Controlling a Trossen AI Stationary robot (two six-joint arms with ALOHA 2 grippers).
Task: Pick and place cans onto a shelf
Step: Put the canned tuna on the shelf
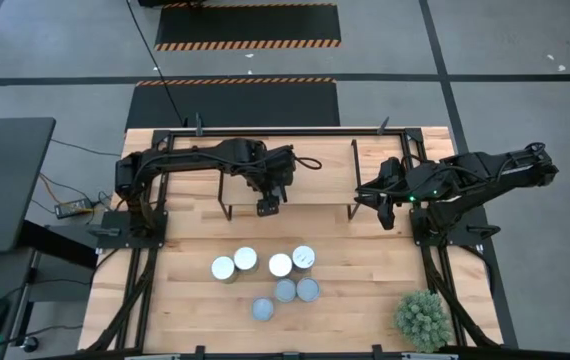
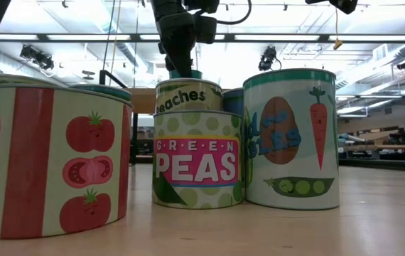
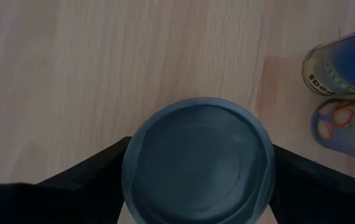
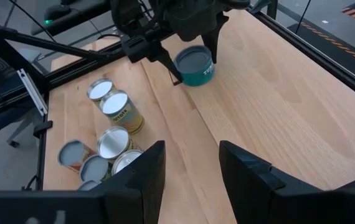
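left gripper (image 4: 193,46): fingers clamped on a teal can (image 4: 194,65) above the shelf (image 4: 277,93) | right gripper (image 4: 190,165): empty, fingers parted, far right | seven cans (image 1: 265,275) clustered near.

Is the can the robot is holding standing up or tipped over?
Standing up. The can in the left gripper shows its round lid facing up, over the shelf.
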